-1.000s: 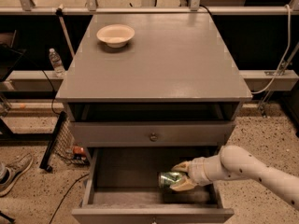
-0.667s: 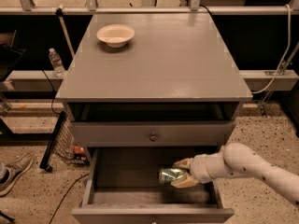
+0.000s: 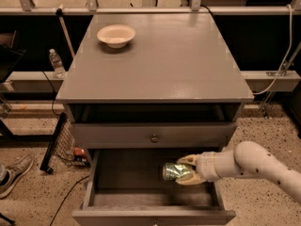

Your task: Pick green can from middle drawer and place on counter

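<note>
The green can (image 3: 173, 171) lies on its side between the cream fingers of my gripper (image 3: 185, 170), a little above the floor of the open middle drawer (image 3: 120, 177), right of its centre. My gripper is shut on the can, reaching in from the right on a white arm (image 3: 254, 164). The counter (image 3: 160, 60) is the broad grey top above. Another grey drawer front with a round knob (image 3: 154, 138) sits closed just above the open drawer.
A cream bowl (image 3: 116, 34) stands at the back left of the counter. A plastic bottle (image 3: 56, 62) and a black rack (image 3: 55, 142) are on the left, a shoe (image 3: 14, 173) on the speckled floor. Rails run behind the cabinet.
The gripper with the green can has risen slightly and drawn a little toward the right inside the drawer. The bowl and drawers have not moved.
</note>
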`<action>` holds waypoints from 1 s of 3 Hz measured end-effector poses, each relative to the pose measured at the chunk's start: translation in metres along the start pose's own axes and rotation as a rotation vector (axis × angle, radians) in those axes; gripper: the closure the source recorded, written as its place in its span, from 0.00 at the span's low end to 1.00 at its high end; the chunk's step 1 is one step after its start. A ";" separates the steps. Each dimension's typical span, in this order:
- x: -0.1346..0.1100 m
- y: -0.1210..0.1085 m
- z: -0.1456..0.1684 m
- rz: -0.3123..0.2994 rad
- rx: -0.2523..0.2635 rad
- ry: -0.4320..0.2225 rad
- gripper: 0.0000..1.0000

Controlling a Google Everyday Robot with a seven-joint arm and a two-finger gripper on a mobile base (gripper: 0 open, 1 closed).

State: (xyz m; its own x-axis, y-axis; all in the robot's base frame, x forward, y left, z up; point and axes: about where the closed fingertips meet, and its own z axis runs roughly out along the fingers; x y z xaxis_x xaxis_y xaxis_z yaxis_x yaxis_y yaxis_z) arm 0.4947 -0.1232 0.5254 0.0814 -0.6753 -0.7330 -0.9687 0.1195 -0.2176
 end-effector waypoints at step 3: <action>-0.041 -0.005 -0.034 -0.128 0.060 -0.020 1.00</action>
State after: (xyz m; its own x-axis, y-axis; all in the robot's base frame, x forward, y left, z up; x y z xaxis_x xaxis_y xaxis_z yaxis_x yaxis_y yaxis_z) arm 0.4884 -0.1210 0.5791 0.2083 -0.6735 -0.7092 -0.9344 0.0772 -0.3477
